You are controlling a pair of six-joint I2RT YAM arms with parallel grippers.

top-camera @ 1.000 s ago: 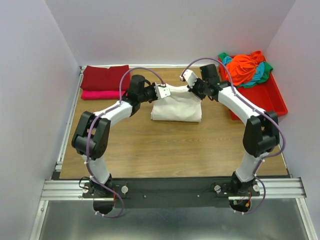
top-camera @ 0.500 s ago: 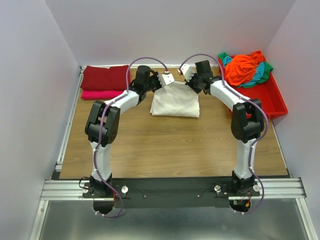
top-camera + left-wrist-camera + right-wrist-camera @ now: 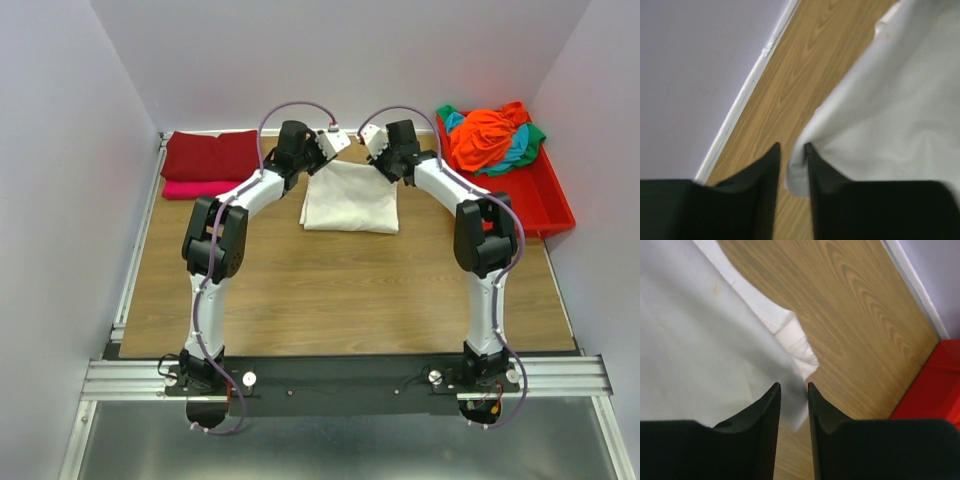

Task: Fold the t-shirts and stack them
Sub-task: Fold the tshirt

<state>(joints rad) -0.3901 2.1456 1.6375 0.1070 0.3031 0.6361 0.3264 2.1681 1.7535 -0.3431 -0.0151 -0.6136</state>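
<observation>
Cream-white t-shirt (image 3: 350, 200) — far corners at left tool (image 3: 792, 147), right tool (image 3: 794, 386).

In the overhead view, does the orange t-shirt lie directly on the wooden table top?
No, the orange t-shirt lies heaped inside the red tray at the far right corner.

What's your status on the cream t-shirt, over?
Left pincer, right pincer slightly parted, cloth edge at tips. Cream t-shirt folded flat, mid-table. Nothing blocking it.
</observation>
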